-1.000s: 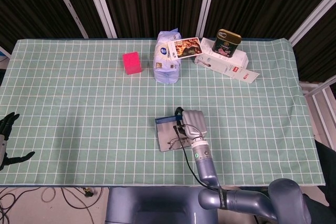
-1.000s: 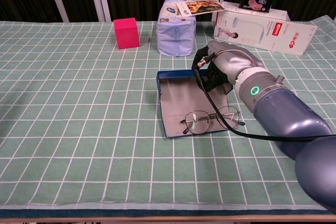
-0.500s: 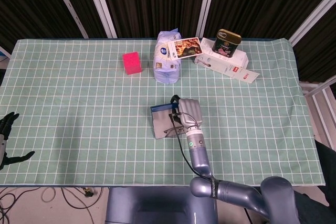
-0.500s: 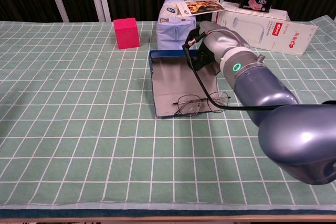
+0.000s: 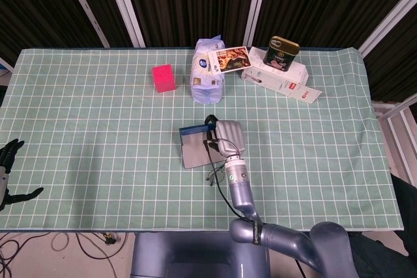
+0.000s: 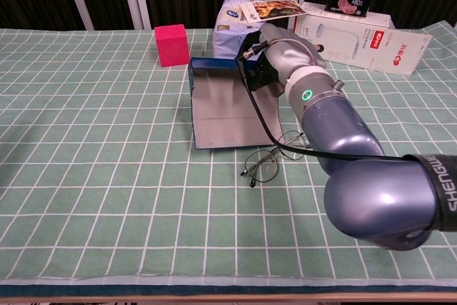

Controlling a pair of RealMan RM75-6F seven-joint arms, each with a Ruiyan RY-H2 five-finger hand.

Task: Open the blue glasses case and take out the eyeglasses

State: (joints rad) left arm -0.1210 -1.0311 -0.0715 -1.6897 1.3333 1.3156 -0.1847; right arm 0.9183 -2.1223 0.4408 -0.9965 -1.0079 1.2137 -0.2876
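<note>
The blue glasses case [image 5: 194, 149] [image 6: 223, 108] is held open and tilted, its far side raised off the green checked cloth, its grey inside facing up. My right hand [image 5: 226, 137] [image 6: 280, 53] grips the case at its far right corner. The thin-rimmed eyeglasses [image 5: 216, 174] [image 6: 274, 159] lie on the cloth just outside the case's near right corner, partly crossed by the hand's black cable. My left hand [image 5: 8, 168] hangs off the table's left edge in the head view, fingers apart and holding nothing.
At the back stand a pink cube [image 5: 163, 77] [image 6: 172, 44], a pale blue tissue pack [image 5: 206, 77] [image 6: 238, 44] with a card on top, and a white box [image 5: 281, 76] [image 6: 360, 37] carrying a dark tin [image 5: 281, 53].
My right hand has dragged the case away and to the left. The eyeglasses, lying inside the case before, have slid out onto the cloth.
</note>
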